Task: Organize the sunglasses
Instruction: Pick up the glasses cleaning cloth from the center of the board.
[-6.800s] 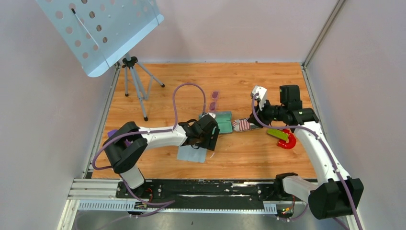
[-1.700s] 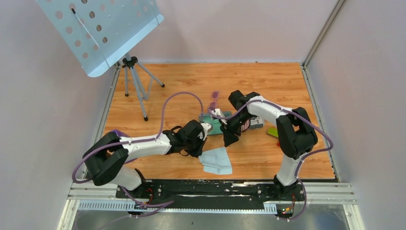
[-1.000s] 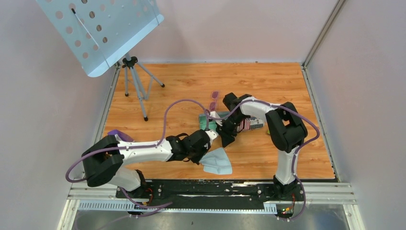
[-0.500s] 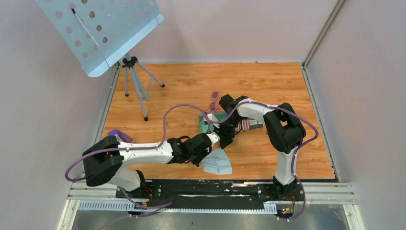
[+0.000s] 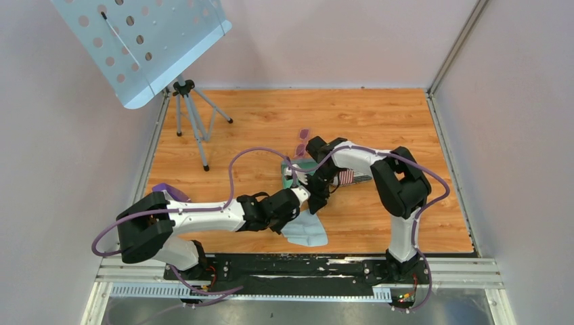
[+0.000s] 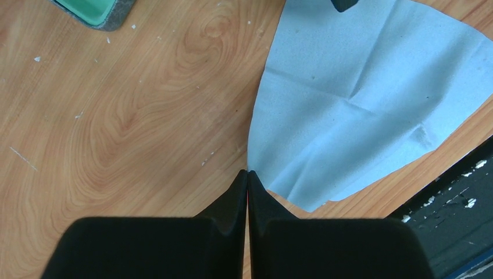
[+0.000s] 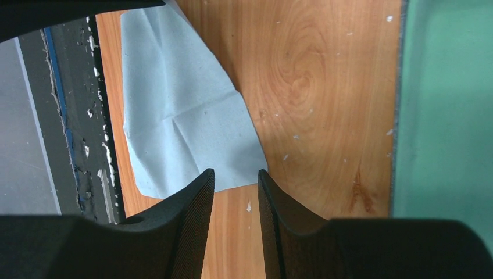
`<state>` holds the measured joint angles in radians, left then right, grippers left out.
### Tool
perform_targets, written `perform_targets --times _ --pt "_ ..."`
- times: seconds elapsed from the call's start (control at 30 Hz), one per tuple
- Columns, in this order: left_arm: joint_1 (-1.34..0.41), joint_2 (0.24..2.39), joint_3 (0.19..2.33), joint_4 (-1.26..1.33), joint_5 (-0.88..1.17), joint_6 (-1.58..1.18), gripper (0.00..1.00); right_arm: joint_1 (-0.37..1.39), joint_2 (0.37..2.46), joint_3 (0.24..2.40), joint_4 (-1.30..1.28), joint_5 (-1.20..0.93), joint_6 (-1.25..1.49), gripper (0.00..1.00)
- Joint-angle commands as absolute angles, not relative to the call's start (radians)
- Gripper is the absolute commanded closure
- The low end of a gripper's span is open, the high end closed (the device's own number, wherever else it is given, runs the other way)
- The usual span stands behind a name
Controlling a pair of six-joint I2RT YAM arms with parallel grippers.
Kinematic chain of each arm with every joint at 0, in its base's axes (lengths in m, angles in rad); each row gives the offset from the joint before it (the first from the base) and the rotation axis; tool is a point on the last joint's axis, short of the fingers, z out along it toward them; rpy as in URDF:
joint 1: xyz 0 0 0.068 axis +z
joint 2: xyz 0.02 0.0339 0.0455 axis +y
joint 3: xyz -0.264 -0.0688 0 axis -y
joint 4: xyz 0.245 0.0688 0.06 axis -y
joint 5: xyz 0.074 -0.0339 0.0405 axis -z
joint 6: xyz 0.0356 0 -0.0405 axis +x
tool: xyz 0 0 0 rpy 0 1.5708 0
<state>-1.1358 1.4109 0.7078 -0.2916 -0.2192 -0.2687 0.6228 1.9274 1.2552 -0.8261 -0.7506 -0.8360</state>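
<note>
The bench [image 5: 379, 118] is warm orange wood-grain board, scuffed and dotted with white specks in the wrist views; pale, bare walls close it in on three sides, and a black rail [image 5: 291, 265] runs along its near edge where the arms are bolted. At the far left corner a tripod [image 5: 191, 115] holds a tilted, perforated light-blue music stand [image 5: 145, 47].

The sunglasses [image 5: 302, 141] lie on the bare wood a little beyond the middle; small, purple-tinted, touched by neither claw. Just nearer than them sits an open case [image 5: 296, 174] with a green lining, and a flag-patterned case [image 5: 345, 177] shows beside it, partly hidden by the right arm.

A blue-grey cloth [image 5: 306, 230] lies creased but flat near the front rail. The left claw [image 6: 248, 174] has its fingers pressed together, their tips right at the edge of the cloth [image 6: 360, 104]; whether any fabric is caught between them I cannot tell. A corner of the green lining [image 6: 87, 9] shows at the top of that view.

The right claw [image 7: 235, 174] stands slightly spread with nothing between its fingers; it hangs over the wood at a corner of the cloth [image 7: 180, 116], with the green lining [image 7: 447, 116] just to one side.
</note>
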Motion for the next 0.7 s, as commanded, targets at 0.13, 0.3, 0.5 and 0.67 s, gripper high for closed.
perform_targets --times 0.13,0.3,0.5,0.67 --pt "-1.155 1.408 0.751 -0.253 -0.256 -0.227 1.00 0.682 1.947 1.209 -0.820 -0.632 -0.824 0.62" --pt "-1.155 1.406 0.749 -0.251 -0.253 -0.225 1.00 0.694 1.909 1.167 -0.747 -0.555 -0.798 0.63" --pt "-1.155 1.413 0.752 -0.249 -0.252 -0.224 1.00 0.699 1.813 1.105 -0.652 -0.556 -0.793 0.62" --pt "-1.155 1.431 0.761 -0.256 -0.253 -0.224 1.00 0.716 1.789 1.091 -0.618 -0.550 -0.784 0.62"
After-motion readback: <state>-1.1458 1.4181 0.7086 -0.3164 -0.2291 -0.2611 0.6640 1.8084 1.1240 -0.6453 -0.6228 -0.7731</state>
